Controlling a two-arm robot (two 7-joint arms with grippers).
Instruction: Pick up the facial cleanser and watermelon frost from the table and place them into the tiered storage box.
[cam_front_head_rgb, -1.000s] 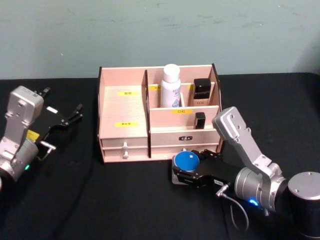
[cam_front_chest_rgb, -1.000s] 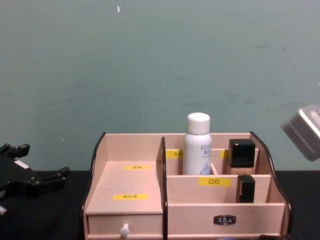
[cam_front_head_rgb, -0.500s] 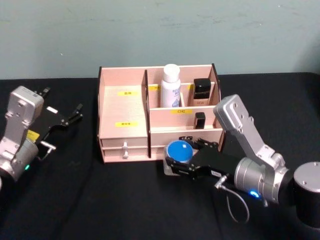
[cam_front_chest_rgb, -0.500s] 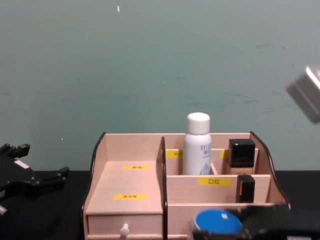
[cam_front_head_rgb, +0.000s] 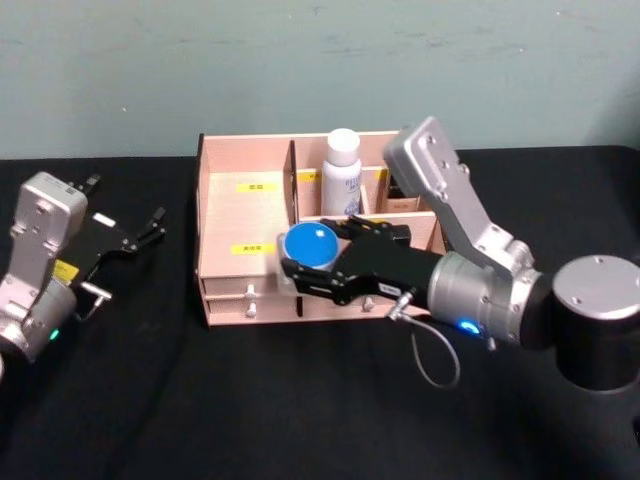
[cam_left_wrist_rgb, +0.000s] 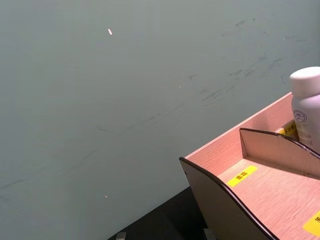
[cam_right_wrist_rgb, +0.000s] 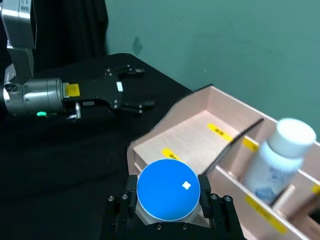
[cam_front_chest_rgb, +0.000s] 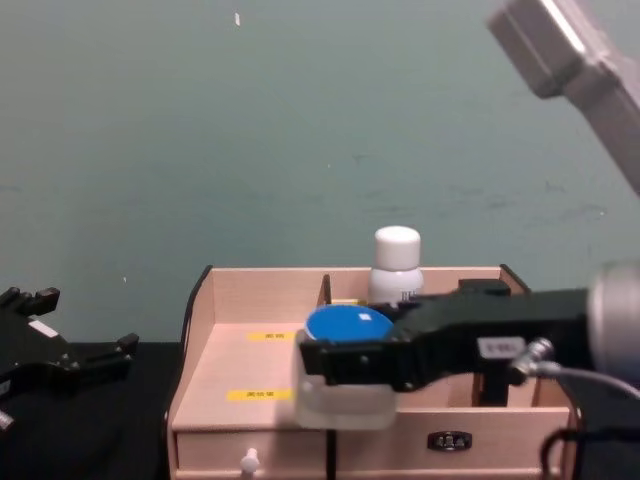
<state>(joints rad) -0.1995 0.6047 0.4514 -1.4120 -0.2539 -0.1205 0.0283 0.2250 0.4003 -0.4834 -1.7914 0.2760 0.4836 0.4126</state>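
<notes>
Blue-lidded jar sat clamped in the right tool, held in the air above the front edge of the storage box, over the divider between the wide left compartment and the narrower ones to its right. From the chest view the jar showed a pale, frosted body under its blue lid, with the right tool reaching in from the right and gripping it on both sides. The right wrist view looked down on the round blue lid, black fingers pressed against its flanks, and the stepped left compartment with yellow labels lay just beyond. A white bottle stood upright in a rear compartment. The left tool rested above the black tabletop well to the left of the box, its fingers spread apart and holding nothing.
</notes>
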